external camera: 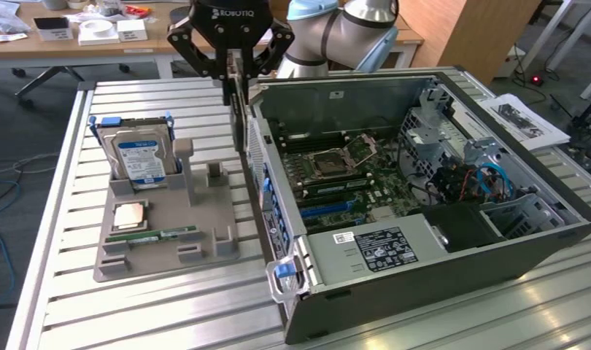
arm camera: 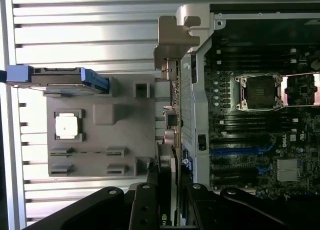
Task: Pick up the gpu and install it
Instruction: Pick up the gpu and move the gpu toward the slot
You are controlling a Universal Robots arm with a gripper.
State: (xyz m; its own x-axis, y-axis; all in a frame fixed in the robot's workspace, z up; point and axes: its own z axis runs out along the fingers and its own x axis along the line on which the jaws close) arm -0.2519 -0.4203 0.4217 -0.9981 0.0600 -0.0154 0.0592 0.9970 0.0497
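gpu [external camera: 240, 117] | clamped edge-on in ROBOTIQ gripper [external camera: 236, 73] | beside case [external camera: 422, 306]

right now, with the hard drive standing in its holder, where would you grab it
I'd take the hard drive by its free upper part, from straight above, pinching across its two broad faces: it stands upright in the grey holder, whose slot hides its lower end.

A slatted metal table [external camera: 62, 306] stands on dark floor [external camera: 23, 124]; cluttered wooden desk [external camera: 82, 49] and cabinet [external camera: 470, 36] behind.
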